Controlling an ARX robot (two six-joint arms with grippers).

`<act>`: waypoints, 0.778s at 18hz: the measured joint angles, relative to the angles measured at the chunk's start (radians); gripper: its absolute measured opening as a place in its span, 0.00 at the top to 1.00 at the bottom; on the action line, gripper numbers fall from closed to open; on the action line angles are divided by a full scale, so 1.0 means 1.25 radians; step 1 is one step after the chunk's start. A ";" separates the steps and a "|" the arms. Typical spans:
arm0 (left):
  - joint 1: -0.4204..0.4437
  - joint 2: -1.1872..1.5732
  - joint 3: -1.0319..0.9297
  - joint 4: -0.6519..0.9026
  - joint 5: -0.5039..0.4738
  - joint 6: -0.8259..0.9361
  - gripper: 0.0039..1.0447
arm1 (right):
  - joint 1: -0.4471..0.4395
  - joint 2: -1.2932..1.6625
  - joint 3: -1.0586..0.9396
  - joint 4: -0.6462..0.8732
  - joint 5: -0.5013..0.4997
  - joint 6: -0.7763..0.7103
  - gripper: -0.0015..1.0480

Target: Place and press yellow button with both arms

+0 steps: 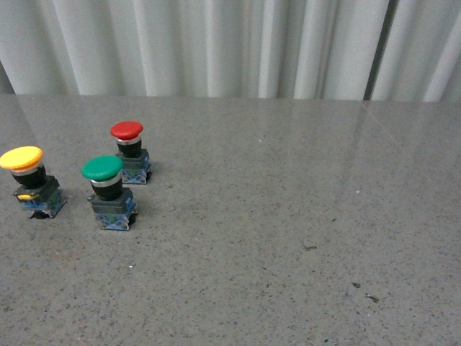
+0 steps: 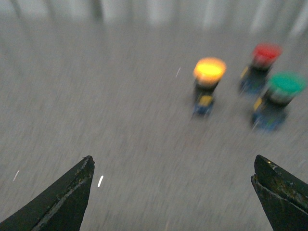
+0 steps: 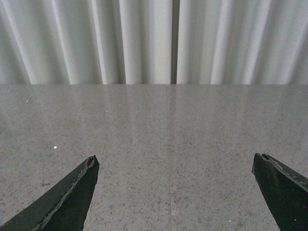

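Closest to the left wrist camera, we see the left gripper (image 2: 173,161) spread wide, its two dark fingers (image 2: 67,197) well apart and nothing held between them. That view is blurred. Beyond the fingers, across a stretch of grey table (image 2: 120,120), the yellow button (image 2: 208,84) stands upright, well apart from the gripper. The green button (image 2: 279,98) and the red button (image 2: 262,65) stand near it on one side, the red one farther off than the green.

At the right wrist, the right gripper (image 3: 174,158) is likewise wide open and holds nothing. Past its fingers (image 3: 72,197) we see speckled table with a faint seam (image 3: 168,144) running away from us, then a pale pleated curtain (image 3: 144,38).

From the front, a few small dark marks (image 1: 367,295) lie on the near right of the table. On the left side the green button stands nearest us, upright on its dark base. The yellow button stands just left of it and slightly farther back, close to the view's left edge, upright, a yellow tab showing on its base. The red button stands just behind the green one, a little to its right. We see the three close together, none touching. The curtain hangs along the table's far edge.
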 joint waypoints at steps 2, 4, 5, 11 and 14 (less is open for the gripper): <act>-0.005 0.157 0.075 0.023 -0.154 0.001 0.06 | 0.000 0.000 0.000 0.002 -0.001 -0.001 0.06; 0.072 0.229 0.118 0.112 -0.121 0.013 0.06 | 0.000 0.000 0.000 0.000 0.000 -0.001 0.06; 0.082 0.242 0.127 0.128 -0.114 0.019 0.06 | 0.000 0.000 0.000 0.000 -0.001 -0.001 0.06; 0.161 0.753 0.447 0.321 0.107 0.079 0.06 | 0.000 0.000 0.000 0.001 -0.001 -0.001 0.06; 0.128 0.956 0.580 0.266 0.172 0.067 0.06 | 0.000 0.000 0.000 0.001 -0.001 -0.001 0.06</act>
